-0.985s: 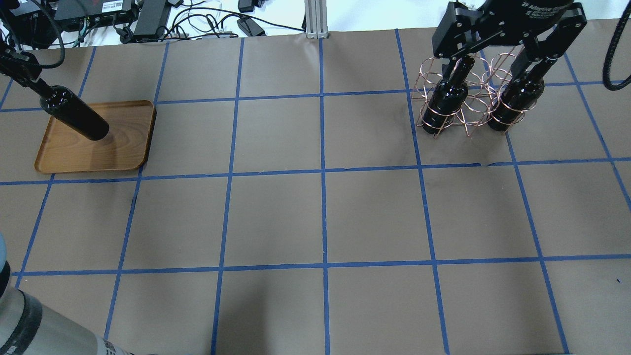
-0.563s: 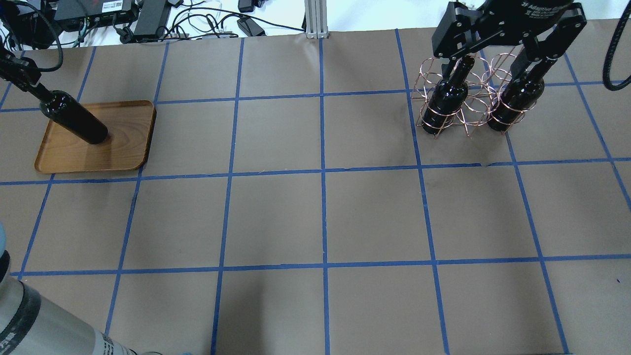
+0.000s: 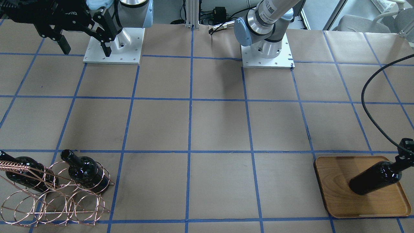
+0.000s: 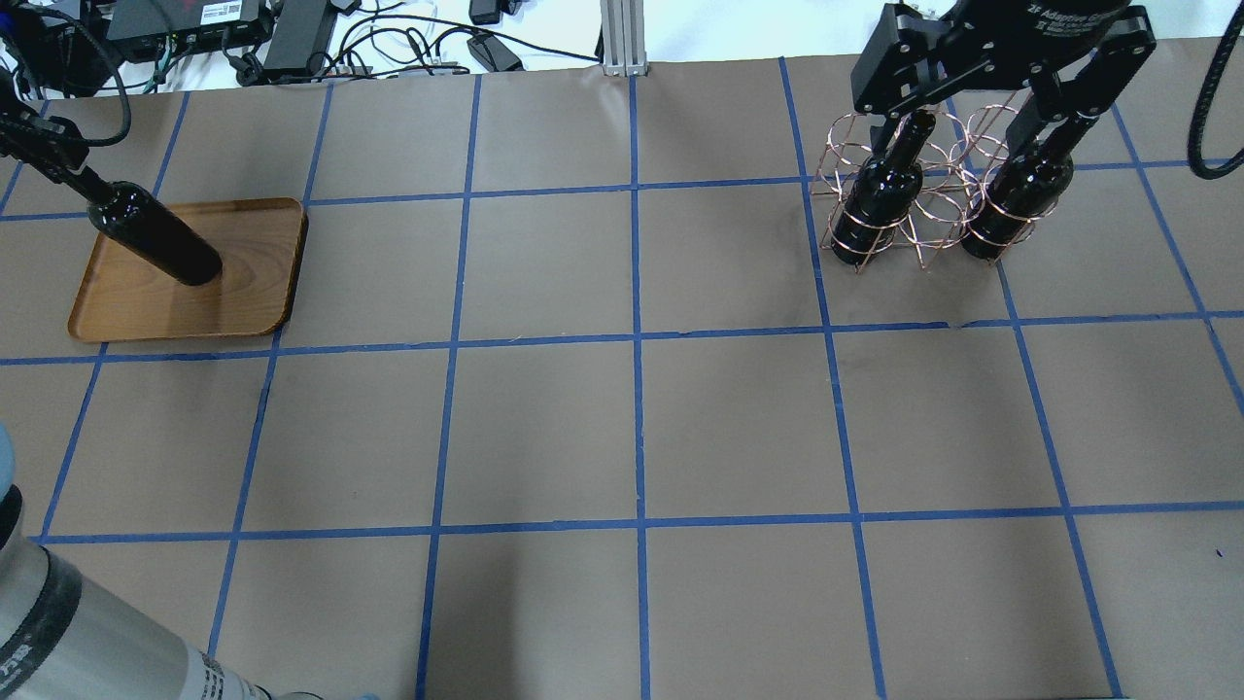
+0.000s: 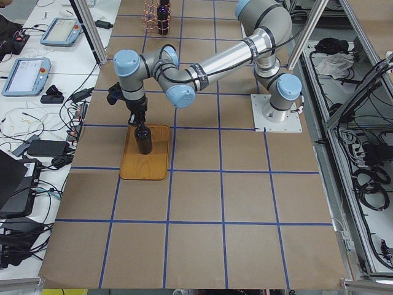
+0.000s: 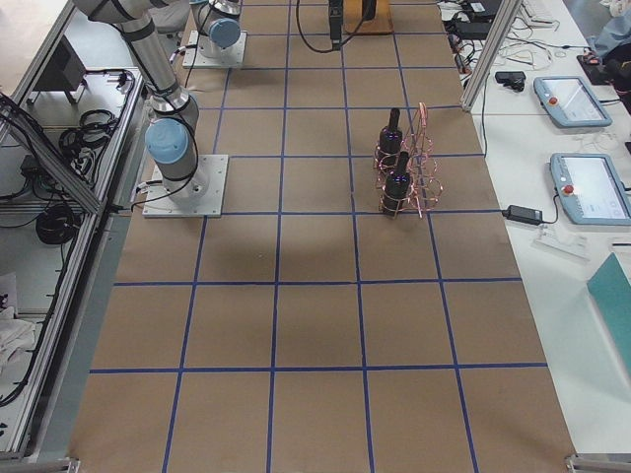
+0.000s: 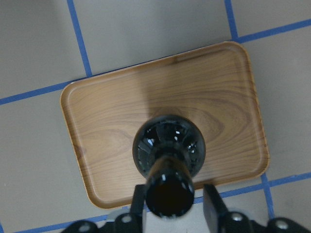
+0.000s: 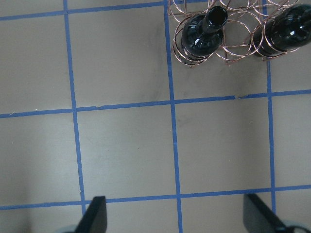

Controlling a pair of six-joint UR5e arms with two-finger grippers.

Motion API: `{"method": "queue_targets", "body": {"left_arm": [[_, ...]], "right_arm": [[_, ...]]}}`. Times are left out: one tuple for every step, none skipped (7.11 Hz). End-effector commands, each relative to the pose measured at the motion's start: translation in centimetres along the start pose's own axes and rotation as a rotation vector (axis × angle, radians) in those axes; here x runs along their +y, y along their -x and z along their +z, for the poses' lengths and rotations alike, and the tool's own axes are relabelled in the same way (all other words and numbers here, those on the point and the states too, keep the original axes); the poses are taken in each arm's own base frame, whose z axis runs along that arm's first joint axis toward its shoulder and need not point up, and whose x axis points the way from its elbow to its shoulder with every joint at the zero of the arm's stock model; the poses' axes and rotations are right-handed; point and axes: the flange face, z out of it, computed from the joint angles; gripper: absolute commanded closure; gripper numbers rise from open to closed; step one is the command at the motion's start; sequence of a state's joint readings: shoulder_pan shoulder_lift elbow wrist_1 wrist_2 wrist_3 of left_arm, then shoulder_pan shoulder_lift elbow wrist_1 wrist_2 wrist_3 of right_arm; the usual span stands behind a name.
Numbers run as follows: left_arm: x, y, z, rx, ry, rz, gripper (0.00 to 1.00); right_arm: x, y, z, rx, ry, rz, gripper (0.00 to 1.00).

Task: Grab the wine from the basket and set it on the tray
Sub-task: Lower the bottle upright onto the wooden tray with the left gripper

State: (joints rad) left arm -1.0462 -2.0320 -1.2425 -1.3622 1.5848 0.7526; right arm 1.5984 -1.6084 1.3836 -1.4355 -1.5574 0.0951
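Note:
My left gripper [image 4: 56, 158] is shut on the neck of a black wine bottle [image 4: 160, 243] and holds it upright on the wooden tray [image 4: 243, 301]. The bottle's base is at the tray's surface, near the middle. In the left wrist view the fingers [image 7: 137, 204] flank the bottle's neck [image 7: 167, 189] above the tray [image 7: 107, 121]. The copper wire basket [image 4: 923, 194] stands at the far right with two more black bottles [image 4: 875, 199] [image 4: 1016, 199] upright in it. My right gripper [image 4: 972, 126] is open and empty, high above the bare table.
Blue tape divides the brown table into squares. Cables and electronics [image 4: 292, 39] and an aluminium post [image 4: 622, 39] line the far edge. A black hose [image 3: 372, 106] hangs above the table near the tray. The arm bases [image 3: 113, 45] [image 3: 266, 48] stand at the robot's side.
My left gripper has come down a little with the bottle, bringing its base onto the tray, and shifted slightly right. The right arm and basket have not moved.

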Motion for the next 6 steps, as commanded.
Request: {"method": "queue_targets", "body": {"left_arm": [[0.5, -0.5, -1.9, -0.02, -0.012, -0.004, 0.0], [0.7, -1.7, -3.1, -0.029, -0.015, 0.001, 0.0], [0.9, -3.8, -5.2, -0.033, -0.022, 0.009, 0.0], [2.2, -7.0, -8.5, -0.02, -0.024, 0.012, 0.0], [2.8, -10.4, -11.1, -0.031, -0.047, -0.028, 0.0], [3.6, -15.0, -12.2, -0.016, -0.031, -0.087, 0.0]], "right_arm": [[0.0, 0.0, 0.0, 0.001, 0.0, 0.0, 0.0], [0.0, 0.0, 0.0, 0.001, -0.001, 0.0, 0.0], [0.0, 0.0, 0.0, 0.0, 0.001, 0.0, 0.0], [0.0, 0.0, 0.2, -0.002, 0.004, 0.0, 0.0], [0.0, 0.0, 0.2, -0.003, 0.002, 0.002, 0.0], [0.0, 0.0, 0.2, -0.003, 0.002, 0.002, 0.0]]}}
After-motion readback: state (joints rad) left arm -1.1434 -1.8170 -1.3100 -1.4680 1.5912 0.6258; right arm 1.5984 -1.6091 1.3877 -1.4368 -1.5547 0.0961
